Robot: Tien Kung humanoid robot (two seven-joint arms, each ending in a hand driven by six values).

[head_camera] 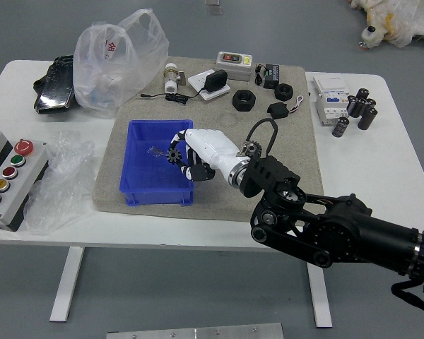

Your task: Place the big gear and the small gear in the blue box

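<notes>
grey mat (pixel 219 203) is lying beneath the box (pixel 154 181), over which the right hand (pixel 206 150) is pinching the small gear (pixel 174 155). the big gear (pixel 251 149) is sitting on the mat beside the wrist (pixel 237 171), partly hidden. slipping fingertips are risking a missed drop; wrist drift, a nudged big gear.

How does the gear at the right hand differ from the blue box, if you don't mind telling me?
The gear is dark and toothed, while the box is plain blue with straight sides. The gear is far smaller than the box. The gear is held in the right hand, whereas the box rests on the mat.
</notes>
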